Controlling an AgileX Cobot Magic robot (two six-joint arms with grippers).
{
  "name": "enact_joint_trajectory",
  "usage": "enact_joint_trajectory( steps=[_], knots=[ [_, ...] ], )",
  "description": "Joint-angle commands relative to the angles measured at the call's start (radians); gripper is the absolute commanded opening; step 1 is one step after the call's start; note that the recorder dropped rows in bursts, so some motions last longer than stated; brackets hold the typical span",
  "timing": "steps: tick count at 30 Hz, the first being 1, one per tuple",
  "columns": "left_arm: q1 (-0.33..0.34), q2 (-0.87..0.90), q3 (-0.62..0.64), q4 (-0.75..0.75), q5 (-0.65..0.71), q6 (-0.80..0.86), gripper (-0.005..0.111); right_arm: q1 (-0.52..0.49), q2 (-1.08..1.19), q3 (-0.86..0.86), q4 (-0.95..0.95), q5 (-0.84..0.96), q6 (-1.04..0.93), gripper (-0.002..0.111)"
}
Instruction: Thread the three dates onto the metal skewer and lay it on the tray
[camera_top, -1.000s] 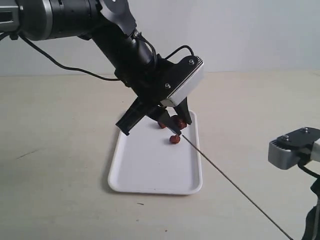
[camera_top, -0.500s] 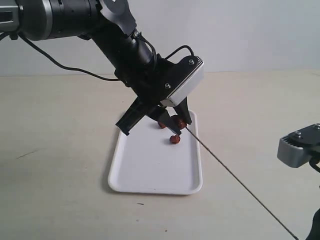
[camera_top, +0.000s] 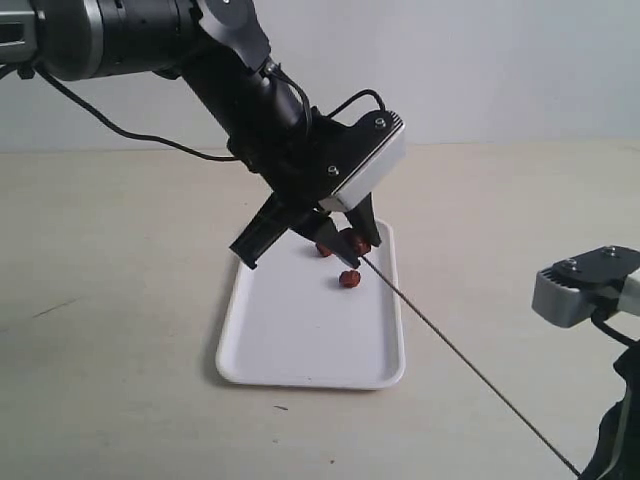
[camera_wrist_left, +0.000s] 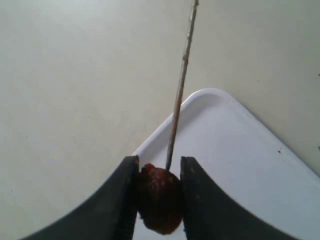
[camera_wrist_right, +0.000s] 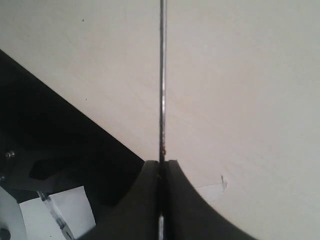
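My left gripper (camera_top: 354, 244) hangs over the far right corner of the white tray (camera_top: 290, 340), shut on one date (camera_wrist_left: 160, 197). In the left wrist view its black fingers (camera_wrist_left: 122, 195) press the fruit from both sides. The metal skewer (camera_top: 460, 358) runs diagonally from the bottom right up to this date, and its tip (camera_wrist_left: 168, 166) touches the fruit's lower side. My right gripper (camera_wrist_right: 161, 162) is shut on the skewer's (camera_wrist_right: 162, 75) other end. A second date (camera_top: 349, 279) lies on the tray below the left gripper. A third date (camera_top: 324, 249) sits partly hidden behind the fingers.
The right arm's grey wrist camera housing (camera_top: 585, 285) hovers at the right edge above the beige table (camera_top: 120, 330). The left arm's black cable (camera_top: 130, 135) trails over the table's back left. A pale wall stands behind the table.
The right wrist housing swung right, then back left, and the skewer tip rose from beside the date on the tray to the held date. The left arm barely moved.
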Motion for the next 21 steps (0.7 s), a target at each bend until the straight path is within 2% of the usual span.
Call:
enact_joint_trajectory(
  steps=[1,21],
  knots=[
    [0.003,-0.011,-0.001,-0.008,0.006,-0.004,0.029,-0.003,0.005,0.001,0.005,-0.055,-0.009,0.0],
    [0.003,-0.011,-0.001,-0.015,0.014,-0.008,0.029,-0.003,0.028,0.001,0.09,-0.201,-0.066,0.0]
  ],
)
